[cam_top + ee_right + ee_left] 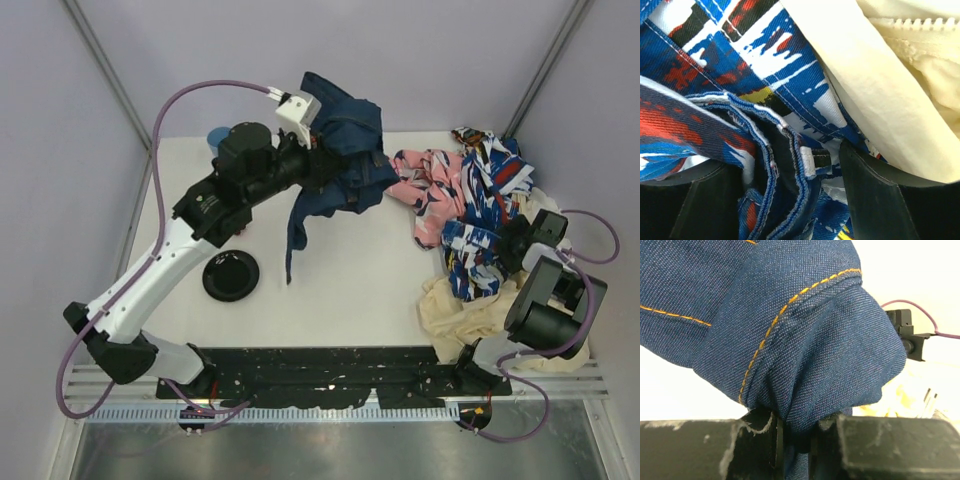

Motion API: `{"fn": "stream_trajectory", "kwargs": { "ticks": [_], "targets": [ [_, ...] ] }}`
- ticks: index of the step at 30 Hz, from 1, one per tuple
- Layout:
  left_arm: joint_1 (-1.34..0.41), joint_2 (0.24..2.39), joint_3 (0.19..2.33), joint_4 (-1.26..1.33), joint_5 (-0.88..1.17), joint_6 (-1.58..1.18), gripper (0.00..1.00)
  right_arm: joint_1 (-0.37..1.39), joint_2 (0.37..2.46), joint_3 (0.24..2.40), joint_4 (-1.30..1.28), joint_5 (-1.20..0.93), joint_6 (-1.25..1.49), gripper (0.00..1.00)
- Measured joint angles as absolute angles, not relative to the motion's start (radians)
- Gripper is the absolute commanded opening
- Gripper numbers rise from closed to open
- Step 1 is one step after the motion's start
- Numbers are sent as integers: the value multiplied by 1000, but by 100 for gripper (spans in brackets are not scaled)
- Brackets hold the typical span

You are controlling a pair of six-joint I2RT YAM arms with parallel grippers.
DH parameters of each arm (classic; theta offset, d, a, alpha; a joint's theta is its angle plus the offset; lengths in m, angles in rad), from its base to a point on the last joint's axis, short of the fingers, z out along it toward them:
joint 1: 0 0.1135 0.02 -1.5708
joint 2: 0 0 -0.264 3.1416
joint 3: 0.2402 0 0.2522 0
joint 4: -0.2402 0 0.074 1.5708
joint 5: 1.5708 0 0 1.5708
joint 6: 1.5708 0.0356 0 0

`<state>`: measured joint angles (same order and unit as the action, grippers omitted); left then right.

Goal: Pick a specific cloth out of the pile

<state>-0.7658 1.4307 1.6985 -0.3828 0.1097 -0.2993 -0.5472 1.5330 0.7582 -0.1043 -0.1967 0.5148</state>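
Observation:
The cloth (340, 150), dark navy with orange stitching, hangs in the air over the back middle of the table, a long tail drooping toward the surface. My left gripper (322, 160) is shut on it; in the left wrist view a bunch of the cloth (800, 340) is pinched between the jaws of that gripper (795, 435). The pile (480, 200) lies at the right: pink print, blue-white-red print and cream fabric. My right gripper (515, 240) sits low in the pile, open, with loose folds of the blue-white-red cloth (740, 60) between its spread fingers (875, 200).
A black round dish (230, 276) lies on the table at the left front. A blue cup (216, 136) shows behind the left arm at the back. Cream fabric (460, 310) spreads toward the front right edge. Grey walls close in the table on three sides.

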Motion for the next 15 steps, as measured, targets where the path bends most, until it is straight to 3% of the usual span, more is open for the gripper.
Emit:
{"fn": "stream_trajectory", "kwargs": {
  "ticks": [6, 7, 8, 15],
  "targets": [
    [-765, 1323, 1650, -412, 56, -268, 0, -530, 1402, 688, -90, -179, 468, 90],
    [-765, 1310, 1631, -412, 52, -267, 0, -513, 1358, 685, -116, -163, 456, 99],
    [-764, 1302, 1613, -413, 50, -268, 0, -492, 1310, 687, -144, -140, 443, 95],
    [-765, 1314, 1442, -403, 32, -296, 2, -389, 946, 833, -334, -76, 340, 95]
  ]
}}
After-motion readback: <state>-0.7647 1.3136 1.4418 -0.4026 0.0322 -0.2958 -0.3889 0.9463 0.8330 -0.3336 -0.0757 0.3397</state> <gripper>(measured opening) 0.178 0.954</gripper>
